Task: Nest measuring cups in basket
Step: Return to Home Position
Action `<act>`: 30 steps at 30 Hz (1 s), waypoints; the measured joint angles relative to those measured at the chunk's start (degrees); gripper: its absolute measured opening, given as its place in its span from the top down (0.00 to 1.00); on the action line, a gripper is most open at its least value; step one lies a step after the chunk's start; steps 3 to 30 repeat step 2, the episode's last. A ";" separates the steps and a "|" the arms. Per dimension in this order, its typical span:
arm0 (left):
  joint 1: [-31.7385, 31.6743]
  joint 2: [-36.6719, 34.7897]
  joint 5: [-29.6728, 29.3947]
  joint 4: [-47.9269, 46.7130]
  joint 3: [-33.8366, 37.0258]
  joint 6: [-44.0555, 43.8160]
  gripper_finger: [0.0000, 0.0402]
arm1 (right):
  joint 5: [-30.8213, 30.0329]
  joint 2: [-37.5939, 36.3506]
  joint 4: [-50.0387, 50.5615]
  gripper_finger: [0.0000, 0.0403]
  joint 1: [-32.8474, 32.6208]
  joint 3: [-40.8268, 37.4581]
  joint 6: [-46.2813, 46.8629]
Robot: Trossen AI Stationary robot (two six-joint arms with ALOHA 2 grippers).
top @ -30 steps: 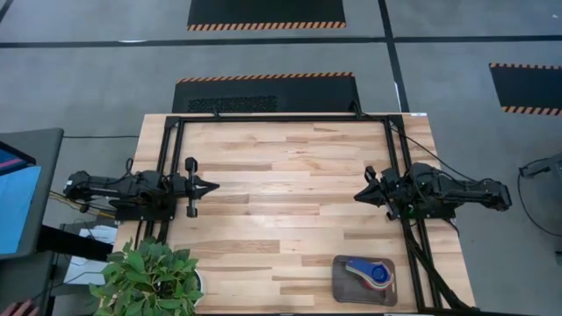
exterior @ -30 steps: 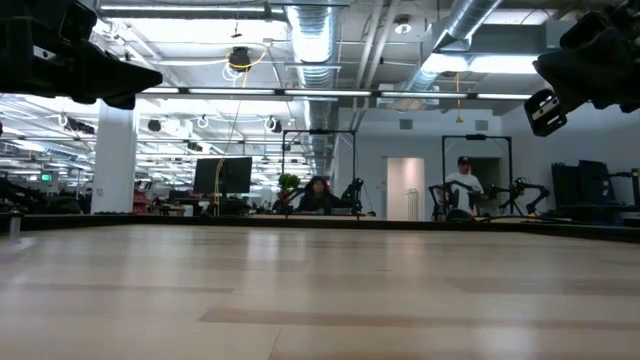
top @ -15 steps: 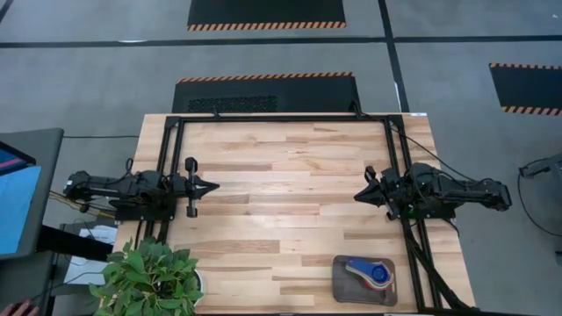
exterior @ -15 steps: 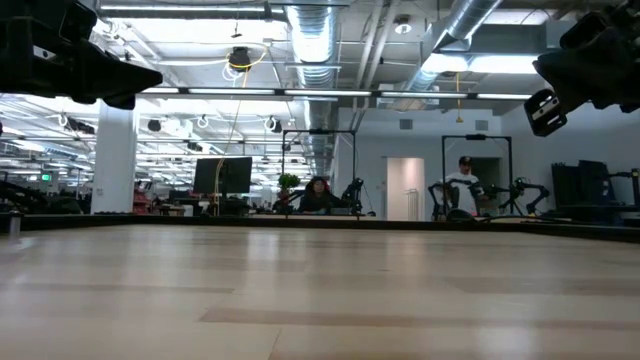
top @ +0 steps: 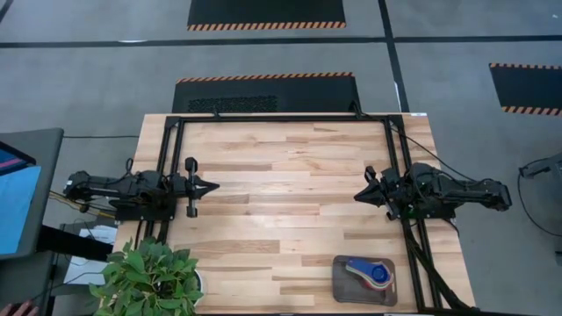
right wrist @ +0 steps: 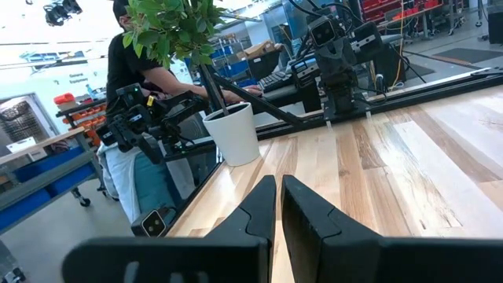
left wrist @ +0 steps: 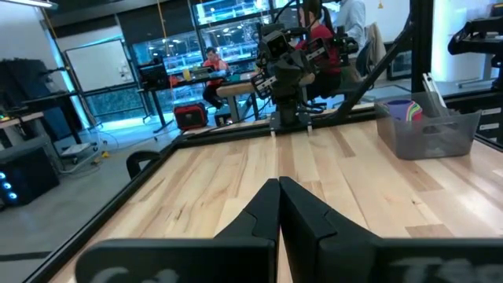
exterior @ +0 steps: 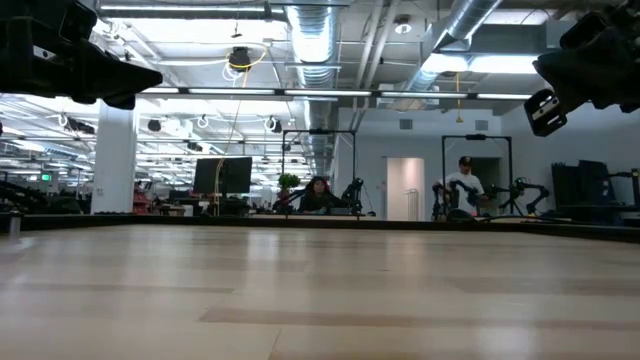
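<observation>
Sitting in basket [top: 339, 279], cups [top: 376, 273] far from fingers [right wrist: 258, 206]

And there's the shallow dark grey basket [top: 341, 286] lying flat in the high view's lower right bench [top: 281, 193] corner, the measuring cups [top: 376, 273] nested inside toward its right end, a blue one topmost.

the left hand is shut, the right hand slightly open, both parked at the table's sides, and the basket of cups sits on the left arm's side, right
No: the high view shows the basket of measuring cups on the right arm's side. The left hand is indeed shut and the right hand slightly open, both parked at the table's sides.
</observation>
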State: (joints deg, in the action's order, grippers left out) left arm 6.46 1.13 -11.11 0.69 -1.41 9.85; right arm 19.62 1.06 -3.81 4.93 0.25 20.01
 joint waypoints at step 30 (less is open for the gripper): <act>0.01 0.00 0.00 0.00 0.00 0.00 1.00 | 0.00 0.00 0.00 0.88 0.00 0.00 0.00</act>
